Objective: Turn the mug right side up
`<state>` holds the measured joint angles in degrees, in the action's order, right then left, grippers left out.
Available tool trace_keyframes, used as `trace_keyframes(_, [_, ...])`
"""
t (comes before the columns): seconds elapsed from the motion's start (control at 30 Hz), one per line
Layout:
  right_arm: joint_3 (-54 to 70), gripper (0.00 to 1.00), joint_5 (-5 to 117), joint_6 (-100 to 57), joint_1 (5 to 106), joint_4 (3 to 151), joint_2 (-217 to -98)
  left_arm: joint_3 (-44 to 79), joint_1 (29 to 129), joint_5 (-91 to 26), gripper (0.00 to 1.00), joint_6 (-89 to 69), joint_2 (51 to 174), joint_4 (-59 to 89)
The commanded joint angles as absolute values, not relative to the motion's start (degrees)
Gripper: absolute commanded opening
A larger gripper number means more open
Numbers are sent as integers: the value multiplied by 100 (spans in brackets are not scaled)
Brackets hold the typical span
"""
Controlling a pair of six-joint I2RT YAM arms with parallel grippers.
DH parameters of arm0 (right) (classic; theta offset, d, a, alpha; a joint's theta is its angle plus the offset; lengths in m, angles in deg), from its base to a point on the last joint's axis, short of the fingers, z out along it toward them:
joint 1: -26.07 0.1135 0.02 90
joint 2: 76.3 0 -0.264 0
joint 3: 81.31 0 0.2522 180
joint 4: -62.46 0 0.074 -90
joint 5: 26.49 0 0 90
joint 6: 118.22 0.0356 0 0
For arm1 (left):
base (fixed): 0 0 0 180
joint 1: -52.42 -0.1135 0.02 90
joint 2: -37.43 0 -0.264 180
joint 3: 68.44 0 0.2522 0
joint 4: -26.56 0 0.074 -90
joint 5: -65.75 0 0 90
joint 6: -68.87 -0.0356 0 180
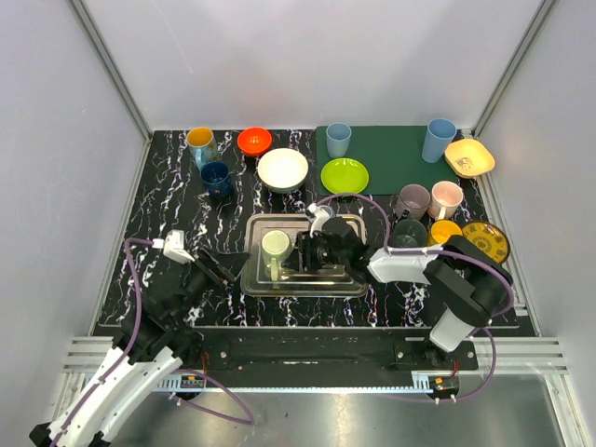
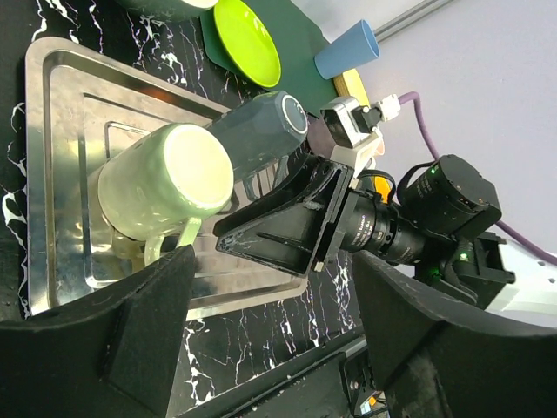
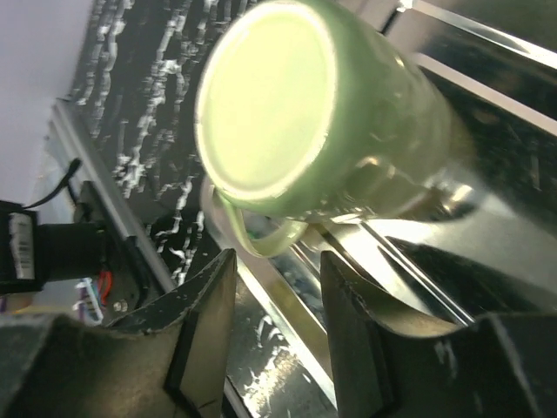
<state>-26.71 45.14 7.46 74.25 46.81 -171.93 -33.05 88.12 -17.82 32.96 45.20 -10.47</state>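
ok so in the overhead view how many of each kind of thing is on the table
mugs and cups: 9, with the green mug on the tray
bowls: 2
plates and dishes: 3
tray: 1
green mat: 1
total: 16

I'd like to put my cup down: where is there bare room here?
Bare marble lies at the left, between the navy mug and the left arm, and in a strip between the steel tray and the near edge. The back row and the right side, around the grey mug and yellow patterned plate, are crowded.
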Motion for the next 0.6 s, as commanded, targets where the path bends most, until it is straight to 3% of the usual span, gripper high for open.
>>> trace_keyframes(0.0, [-2187,52,5435,176,7599,6265,-16683,-3305,8819,-1942,77,3293,4718,-636])
trace_keyframes(0.17, [-590,54,6577,-150,8161,8828,-16875,-3297,8819,-1723,79,3319,4929,-742])
trace_keyframes(0.57, [1673,63,8179,544,8821,11787,-18141,-2911,8819,-660,82,3652,4754,-2252])
